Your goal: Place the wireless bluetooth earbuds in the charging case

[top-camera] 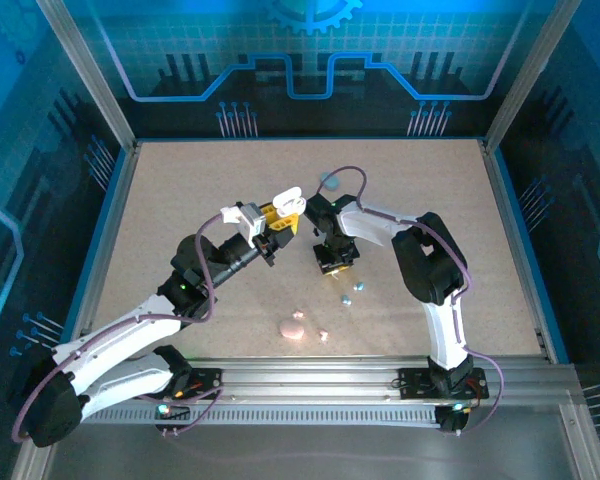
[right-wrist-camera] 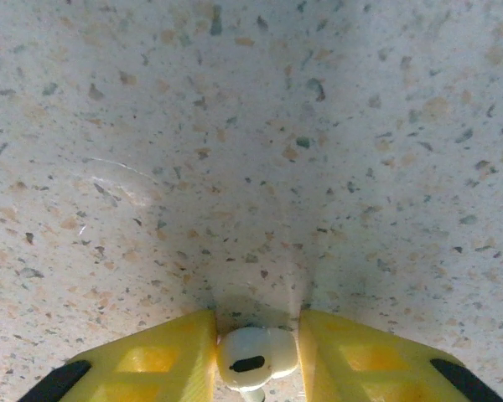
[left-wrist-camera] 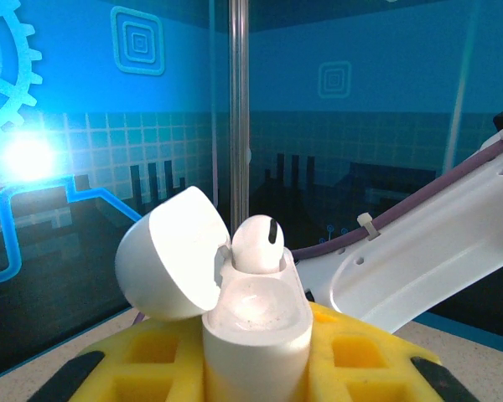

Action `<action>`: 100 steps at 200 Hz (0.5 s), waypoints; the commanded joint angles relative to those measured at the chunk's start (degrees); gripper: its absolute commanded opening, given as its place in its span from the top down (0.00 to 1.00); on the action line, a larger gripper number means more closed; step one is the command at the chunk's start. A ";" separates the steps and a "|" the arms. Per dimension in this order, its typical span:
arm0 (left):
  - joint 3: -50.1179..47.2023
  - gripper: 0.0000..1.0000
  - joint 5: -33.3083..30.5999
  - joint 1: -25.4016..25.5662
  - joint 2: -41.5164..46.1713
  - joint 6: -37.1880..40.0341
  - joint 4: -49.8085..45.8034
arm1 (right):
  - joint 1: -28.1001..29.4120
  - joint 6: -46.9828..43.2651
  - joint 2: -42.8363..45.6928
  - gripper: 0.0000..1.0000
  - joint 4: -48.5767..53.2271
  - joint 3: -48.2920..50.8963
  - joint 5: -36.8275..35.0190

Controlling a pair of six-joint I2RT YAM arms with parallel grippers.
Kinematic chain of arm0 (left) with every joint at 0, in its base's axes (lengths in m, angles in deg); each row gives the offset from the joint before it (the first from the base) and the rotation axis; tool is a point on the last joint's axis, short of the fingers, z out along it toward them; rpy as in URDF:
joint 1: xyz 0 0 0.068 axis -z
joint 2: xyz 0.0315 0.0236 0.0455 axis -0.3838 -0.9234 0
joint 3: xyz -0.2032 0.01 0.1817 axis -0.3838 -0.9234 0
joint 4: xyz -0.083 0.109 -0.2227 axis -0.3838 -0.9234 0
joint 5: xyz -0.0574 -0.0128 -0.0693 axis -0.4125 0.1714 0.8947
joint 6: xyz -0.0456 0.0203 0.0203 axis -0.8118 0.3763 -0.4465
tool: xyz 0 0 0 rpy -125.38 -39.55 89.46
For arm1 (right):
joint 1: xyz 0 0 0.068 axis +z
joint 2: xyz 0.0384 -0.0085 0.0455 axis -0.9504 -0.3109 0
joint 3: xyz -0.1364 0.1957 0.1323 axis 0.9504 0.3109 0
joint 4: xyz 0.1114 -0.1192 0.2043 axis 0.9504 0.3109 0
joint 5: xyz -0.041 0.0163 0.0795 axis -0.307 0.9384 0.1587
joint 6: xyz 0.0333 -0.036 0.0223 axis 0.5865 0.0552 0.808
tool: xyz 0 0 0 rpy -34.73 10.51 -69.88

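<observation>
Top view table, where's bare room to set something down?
Bare: the far-left table between the side rail and left gripper, and the right side beyond the right arm. Crowded: the middle, around the right gripper, and just nearer, the teal earbuds and pink case.

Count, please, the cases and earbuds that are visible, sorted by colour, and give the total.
White: 3, the white case, one white earbud seated in it, and a second white earbud.
Pink: 3, the pink case and two pink earbuds.
Teal: 3, the teal case and two teal earbuds.
Total: 9.
</observation>
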 commanded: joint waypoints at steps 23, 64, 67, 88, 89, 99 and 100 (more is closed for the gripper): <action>0.99 0.76 -0.58 0.38 0.81 -0.23 0.99 | 0.80 0.40 2.75 0.70 1.20 0.66 0.77; 1.07 0.77 -2.30 0.35 -0.10 -0.55 0.31 | -1.34 1.98 10.98 0.70 -1.67 3.39 1.83; 1.15 0.77 -2.80 0.34 -0.30 -0.63 0.11 | -1.64 2.06 11.66 0.70 -2.11 3.64 2.04; 1.69 0.77 -6.20 0.36 -1.20 -1.29 -2.15 | -2.99 3.30 17.55 0.70 -5.06 5.88 3.12; 1.73 0.77 -6.30 0.34 -1.25 -1.29 -2.27 | -3.07 3.37 17.88 0.70 -5.21 5.98 3.17; 2.01 0.77 -7.74 0.34 -1.90 -1.77 -3.35 | -3.61 3.98 21.04 0.70 -6.69 6.73 3.39; 2.03 0.77 -7.95 0.37 -2.04 -1.80 -3.44 | -3.74 4.06 21.21 0.70 -6.77 6.80 3.43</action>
